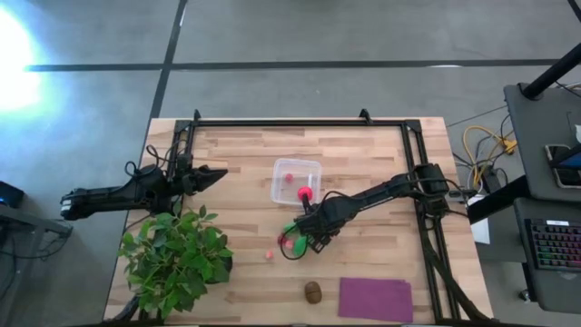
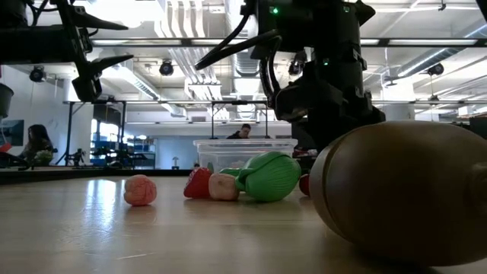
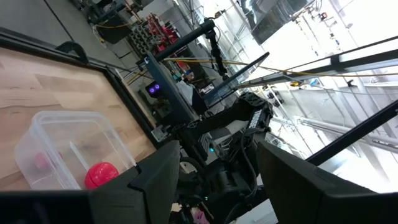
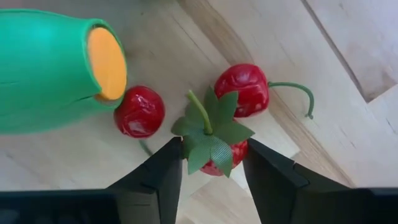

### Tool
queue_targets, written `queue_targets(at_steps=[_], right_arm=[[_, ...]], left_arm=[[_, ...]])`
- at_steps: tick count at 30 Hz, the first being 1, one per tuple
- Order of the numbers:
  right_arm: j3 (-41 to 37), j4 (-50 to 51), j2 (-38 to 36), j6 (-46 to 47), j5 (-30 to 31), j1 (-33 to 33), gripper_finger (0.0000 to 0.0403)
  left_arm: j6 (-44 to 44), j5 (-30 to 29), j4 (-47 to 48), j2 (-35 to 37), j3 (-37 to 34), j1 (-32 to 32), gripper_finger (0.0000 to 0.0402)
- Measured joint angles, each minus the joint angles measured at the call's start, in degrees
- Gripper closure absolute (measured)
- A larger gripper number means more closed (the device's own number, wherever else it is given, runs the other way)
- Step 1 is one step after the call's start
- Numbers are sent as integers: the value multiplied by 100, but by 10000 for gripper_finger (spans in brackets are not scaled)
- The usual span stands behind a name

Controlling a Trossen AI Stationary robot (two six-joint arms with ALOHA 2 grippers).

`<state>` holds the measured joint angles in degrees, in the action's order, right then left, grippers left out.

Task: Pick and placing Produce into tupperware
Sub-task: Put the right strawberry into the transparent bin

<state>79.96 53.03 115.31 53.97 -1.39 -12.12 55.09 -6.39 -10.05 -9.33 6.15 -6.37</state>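
My right gripper (image 1: 306,231) (image 4: 213,152) is low over a cluster of toy produce on the table. It is shut on a strawberry (image 4: 225,155) with a green leafy cap. Beside it lie two red cherries (image 4: 140,112) (image 4: 242,90) and a green piece with an orange end (image 4: 53,68). A small pink piece (image 1: 270,255) and a brown kiwi (image 1: 313,292) lie nearer the near edge. The clear tupperware (image 1: 296,180) holds red pieces (image 3: 101,175). My left gripper (image 1: 216,174) (image 3: 217,186) is open in the air, left of the tupperware. My right gripper pinches the strawberry between its two fingers, one finger (image 4: 168,168) at the leafy cap's edge (image 4: 189,149) and the other finger (image 4: 264,171) at the red body (image 4: 239,150). The fingers come from above, pointing down. Whether the strawberry is off the table I cannot tell.
A big leafy plant (image 1: 177,259) stands at the table's near left corner. A flat purple mat (image 1: 375,300) lies at the near edge, right of the kiwi. Black rails (image 1: 300,122) run along the table's far and side edges. Bare wood lies far and left of the tupperware.
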Motion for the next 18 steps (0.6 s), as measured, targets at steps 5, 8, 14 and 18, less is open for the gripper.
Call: queue_targets(at_steps=[5, 8, 14, 18], right_arm=[[0, -70, 0, -10, 0, 0, 255], [1, -176, 0, -24, 0, 0, 250], [109, -160, -37, -39, -1, -13, 260], [301, -76, -148, -39, 2, -13, 259]], left_arm=[[0, 2, 1, -2, 0, 0, 201], [0, 2, 1, -2, 0, 0, 201], [0, 1, 1, 0, 0, 0, 201], [0, 1, 1, 0, 0, 1, 201]])
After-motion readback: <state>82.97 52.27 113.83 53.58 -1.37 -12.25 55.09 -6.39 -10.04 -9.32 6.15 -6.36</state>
